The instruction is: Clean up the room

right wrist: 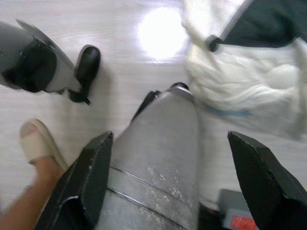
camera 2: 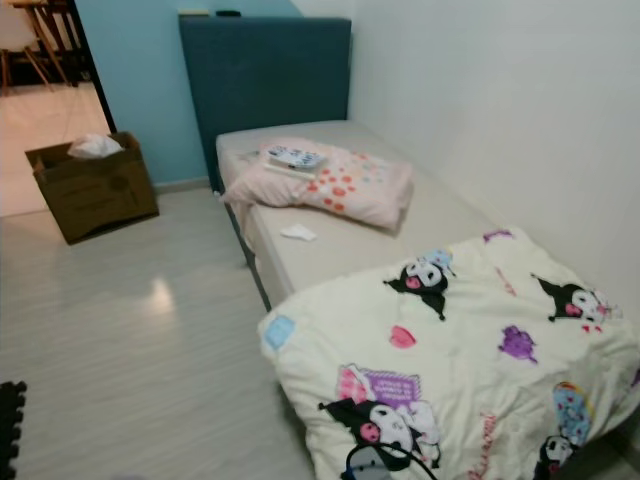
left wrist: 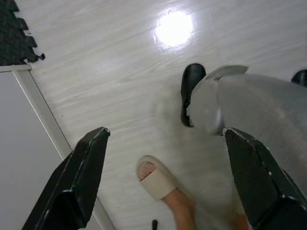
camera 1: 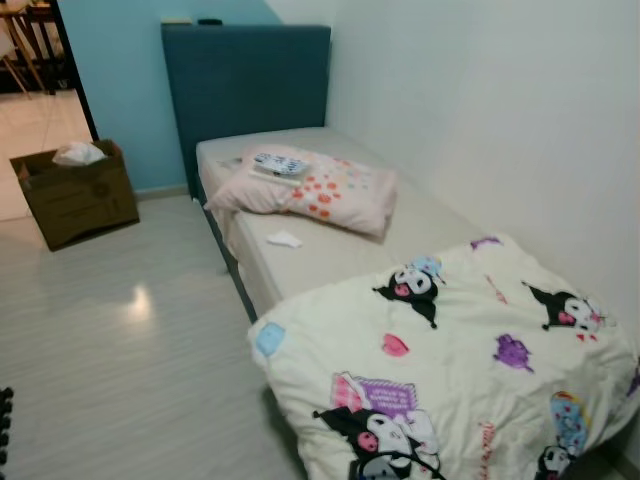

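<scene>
Crumpled white tissue [camera 1: 284,239] lies on bare mattress [camera 1: 330,250], just at 7 o'clock of pink spotted pillow [camera 1: 320,190]. Book [camera 1: 278,165] rests flat on the pillow's 10 o'clock end. Cream cartoon-print blanket [camera 1: 450,360] bunched over bed foot, drooping off the edge at 6 o'clock. Open cardboard box [camera 1: 75,195] on floor at 9 o'clock of the bed, white crumpled stuff [camera 1: 78,153] inside.

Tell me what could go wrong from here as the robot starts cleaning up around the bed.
A person's sandalled foot stands right beside the robot's legs, so a step could hit it. The quilt hangs over the bed's foot end toward the floor and might snag a leg. The small white scrap lies flat on the mattress, hard to pinch cleanly.
</scene>
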`<state>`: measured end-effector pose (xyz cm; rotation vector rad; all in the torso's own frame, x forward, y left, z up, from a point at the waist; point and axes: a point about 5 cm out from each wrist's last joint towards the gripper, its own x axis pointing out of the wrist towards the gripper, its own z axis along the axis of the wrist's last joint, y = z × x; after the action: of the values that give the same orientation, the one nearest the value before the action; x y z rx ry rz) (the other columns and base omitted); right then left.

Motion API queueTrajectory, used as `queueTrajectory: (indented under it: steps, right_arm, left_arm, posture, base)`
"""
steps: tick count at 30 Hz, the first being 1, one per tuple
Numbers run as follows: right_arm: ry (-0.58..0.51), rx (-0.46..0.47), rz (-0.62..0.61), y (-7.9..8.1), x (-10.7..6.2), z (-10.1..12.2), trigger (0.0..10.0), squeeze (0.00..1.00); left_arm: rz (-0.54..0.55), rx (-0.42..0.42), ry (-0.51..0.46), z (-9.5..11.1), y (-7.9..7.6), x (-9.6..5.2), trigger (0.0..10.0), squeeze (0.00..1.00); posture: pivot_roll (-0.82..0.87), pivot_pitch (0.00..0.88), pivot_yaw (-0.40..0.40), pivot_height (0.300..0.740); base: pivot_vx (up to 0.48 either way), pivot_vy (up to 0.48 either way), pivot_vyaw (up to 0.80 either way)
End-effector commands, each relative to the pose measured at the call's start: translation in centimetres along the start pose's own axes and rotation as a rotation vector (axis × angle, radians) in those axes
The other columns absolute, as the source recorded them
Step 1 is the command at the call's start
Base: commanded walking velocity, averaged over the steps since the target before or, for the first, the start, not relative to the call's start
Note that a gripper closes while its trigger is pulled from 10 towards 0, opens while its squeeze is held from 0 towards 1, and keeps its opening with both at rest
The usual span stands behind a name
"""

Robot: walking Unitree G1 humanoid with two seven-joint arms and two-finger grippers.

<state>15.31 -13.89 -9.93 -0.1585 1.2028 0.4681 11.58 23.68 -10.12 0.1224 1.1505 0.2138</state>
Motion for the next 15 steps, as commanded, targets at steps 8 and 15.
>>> queueTrajectory:
  steps: [8,15]
  right_arm:
    - [0.032,0.005,0.004,0.18,0.04,-0.6,10.0,0.0]
    - [0.015,0.004,0.007,0.16,0.04,-0.27,10.0,0.0]
  left_arm:
    - [0.001,-0.001,0.005,-0.01,0.06,0.01,10.0,0.0]
    - [-0.011,-0.015,0.001,0.06,0.05,0.02,10.0,0.0]
  posture:
    - [0.01,0.0,-0.108,0.74]
    - [0.01,0.0,-0.106,0.74]
  base:
    - [0.0,0.295,0.0]
    - [0.0,0.041,0.0]
